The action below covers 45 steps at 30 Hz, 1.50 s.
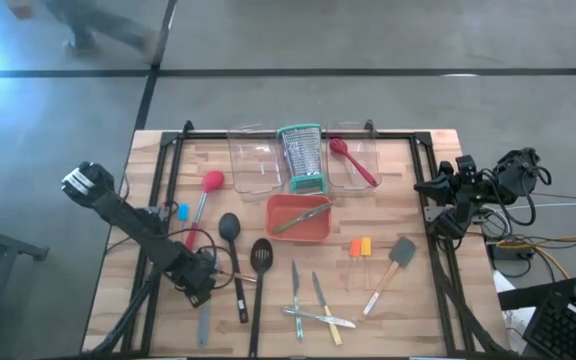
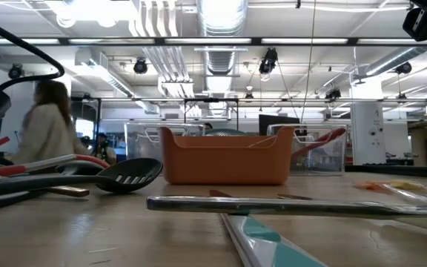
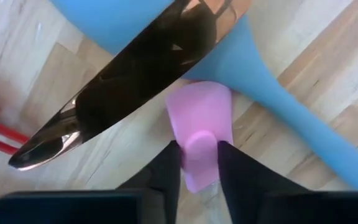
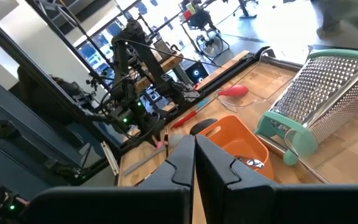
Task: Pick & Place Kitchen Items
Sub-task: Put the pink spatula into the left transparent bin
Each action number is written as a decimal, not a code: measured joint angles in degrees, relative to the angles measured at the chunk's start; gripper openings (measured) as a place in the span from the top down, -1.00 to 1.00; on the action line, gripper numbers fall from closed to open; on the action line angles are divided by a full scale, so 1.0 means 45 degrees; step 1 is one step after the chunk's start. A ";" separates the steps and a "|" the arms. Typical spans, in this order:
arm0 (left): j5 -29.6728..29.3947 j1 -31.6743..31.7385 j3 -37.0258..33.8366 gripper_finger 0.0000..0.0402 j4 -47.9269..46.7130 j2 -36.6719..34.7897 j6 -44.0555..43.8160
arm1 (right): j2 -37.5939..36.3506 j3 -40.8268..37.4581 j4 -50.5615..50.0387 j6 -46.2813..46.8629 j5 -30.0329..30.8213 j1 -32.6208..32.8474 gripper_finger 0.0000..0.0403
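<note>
Cameras: four views, one bench (image 1: 388, 310)
High: straight down. Low: bench-level, facing room. Left wrist: pressed close to bench. Right wrist: across bench; orange tray (image 1: 299, 217) shared with high, low.

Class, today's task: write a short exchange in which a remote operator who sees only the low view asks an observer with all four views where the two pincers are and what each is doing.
Operator: From table height I see utensils and a tray, but no pincer. Where is the left one?
Observer: The left pincer is low over the table's left side, with its fingers against both sides of the pink-headed tool.
Operator: And the right one?
Observer: The right pincer is shut and empty, waiting at the table's right edge and facing the grater.
</note>
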 joint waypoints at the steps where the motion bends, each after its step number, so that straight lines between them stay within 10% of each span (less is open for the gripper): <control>1: -0.0002 0.0000 0.0000 0.62 -0.0057 -0.0025 -0.0125 | 0.0000 0.0000 0.0004 0.0004 0.0000 0.0004 0.96; 7: -0.0276 -0.0005 -0.0091 0.90 -0.0356 -0.0837 -0.0547 | 0.0000 0.0000 0.0005 0.0004 0.0000 0.0001 0.96; 29: 0.0674 -0.0742 0.0649 0.90 -0.2317 -0.4854 -0.0802 | 0.0000 0.0000 0.0004 0.0001 0.0000 0.0001 0.96; 45: -0.2115 -0.0719 0.0908 0.90 -0.2304 -0.7022 -0.0341 | 0.0000 0.0000 0.0001 0.0002 0.0000 0.0002 0.96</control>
